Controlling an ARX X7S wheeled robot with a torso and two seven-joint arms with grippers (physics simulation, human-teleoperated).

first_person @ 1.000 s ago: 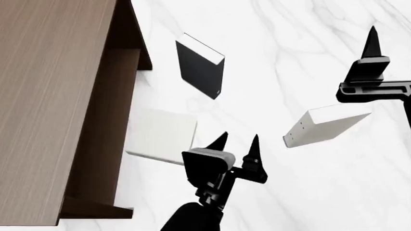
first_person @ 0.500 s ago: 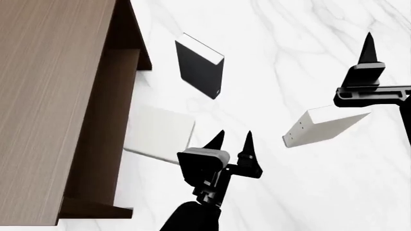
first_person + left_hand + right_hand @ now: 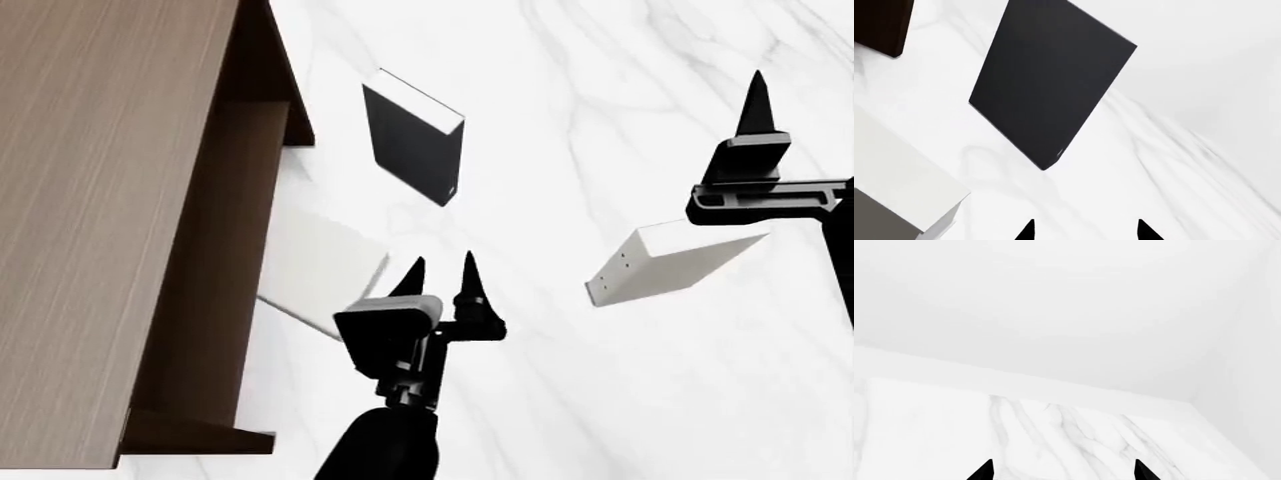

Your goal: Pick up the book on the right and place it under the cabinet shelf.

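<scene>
Hovering farther from the head camera than the right gripper, the left gripper (image 3: 439, 276) points its two black fingertips away from the robot. They stand apart with nothing between them, so the pincer is open. In the left wrist view the same tips show at the frame's edge with bare marble between them.

Just beyond that gripper and toward the robot's left lies the off-white book (image 3: 318, 268), flat on the white marble table (image 3: 561, 400). Its far edge reaches the open side of the cabinet shelf (image 3: 107, 220). The left wrist view shows its thick pale side (image 3: 894, 190).

Out to the robot's right, well apart from the left gripper, the book (image 3: 663, 263) of the task sits tilted on the table. It shows a pale grey face with a few small dark dots and a lighter face above. No gripper touches it.

Right behind it in the head view hangs the right gripper (image 3: 757, 108), of which only one black finger shows there. The right wrist view shows two tips spread wide over bare marble, so this pincer is open and empty too.

Farther off, the black book (image 3: 414, 150) rests near the cabinet shelf's far corner. The dark brown wood-grain cabinet fills the left of the head view, its shadowed opening facing the books.
</scene>
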